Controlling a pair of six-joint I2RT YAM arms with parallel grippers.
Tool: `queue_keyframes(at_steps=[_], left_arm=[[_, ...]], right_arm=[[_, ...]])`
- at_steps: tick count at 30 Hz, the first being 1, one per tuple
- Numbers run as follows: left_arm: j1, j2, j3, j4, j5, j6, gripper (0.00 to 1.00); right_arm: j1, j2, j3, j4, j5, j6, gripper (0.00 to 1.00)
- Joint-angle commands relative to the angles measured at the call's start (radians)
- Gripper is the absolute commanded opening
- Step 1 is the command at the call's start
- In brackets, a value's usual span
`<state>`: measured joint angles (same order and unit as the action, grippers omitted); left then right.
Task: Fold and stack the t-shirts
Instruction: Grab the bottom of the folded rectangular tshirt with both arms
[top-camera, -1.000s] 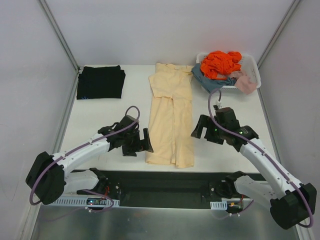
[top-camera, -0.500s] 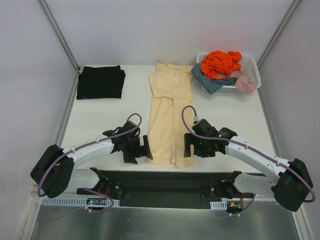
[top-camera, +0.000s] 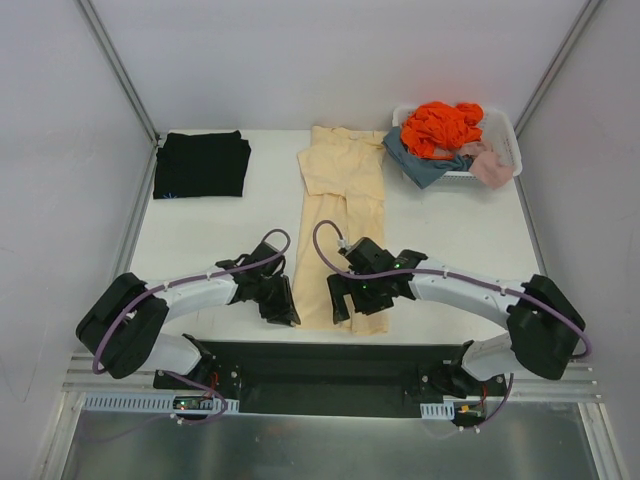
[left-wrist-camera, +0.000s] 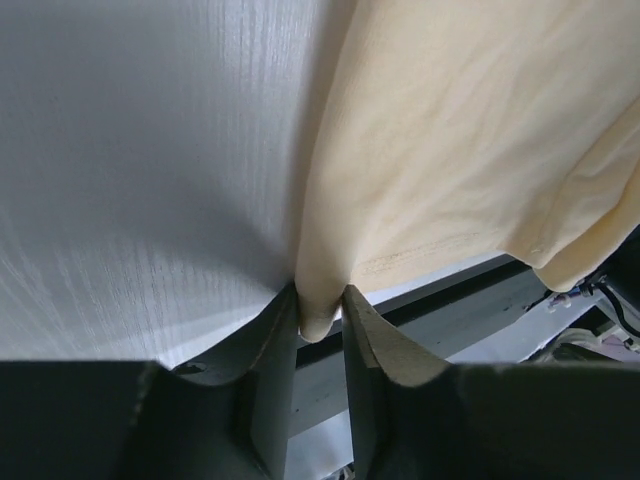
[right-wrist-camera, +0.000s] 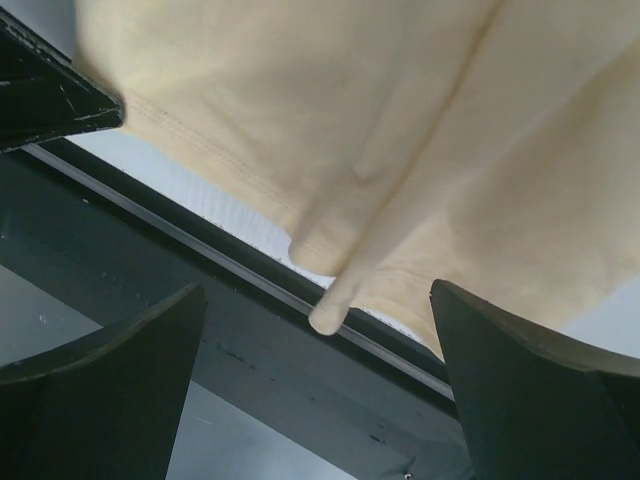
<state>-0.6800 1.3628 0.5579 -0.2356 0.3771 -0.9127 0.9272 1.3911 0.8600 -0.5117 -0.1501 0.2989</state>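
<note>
Cream t-shirt (top-camera: 343, 215), lengthwise at centre of table (top-camera: 200, 240), hem at the near edge; bare top either side; black t-shirt (top-camera: 200, 165) folded far-left.
Left gripper (left-wrist-camera: 320, 302) nearly closed, pinching the hem's left corner; right gripper (right-wrist-camera: 318, 292) spread wide over the hem, gripping nothing.
</note>
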Motion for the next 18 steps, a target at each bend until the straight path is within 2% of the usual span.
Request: queue_keyframes(at_steps=[1, 4, 9, 10, 18], left_arm=[[-0.003, 0.007, -0.029, 0.005, -0.006, -0.009, 0.22], [-0.003, 0.016, -0.032, 0.010, -0.006, -0.009, 0.20], [-0.003, 0.032, -0.033, 0.013, -0.003, -0.014, 0.13], [-0.001, 0.032, -0.035, 0.013, -0.003, -0.014, 0.13], [-0.003, -0.024, -0.082, 0.013, -0.041, -0.038, 0.11]], right_arm=[[0.030, 0.068, 0.037, 0.111, -0.101, -0.032, 0.99], [0.047, 0.114, 0.042, 0.177, -0.109, -0.073, 1.00], [0.067, 0.180, 0.071, 0.182, -0.091, -0.098, 0.99], [0.070, 0.195, 0.076, 0.170, -0.083, -0.101, 0.97], [0.108, 0.247, 0.105, 0.082, 0.007, -0.145, 0.97]])
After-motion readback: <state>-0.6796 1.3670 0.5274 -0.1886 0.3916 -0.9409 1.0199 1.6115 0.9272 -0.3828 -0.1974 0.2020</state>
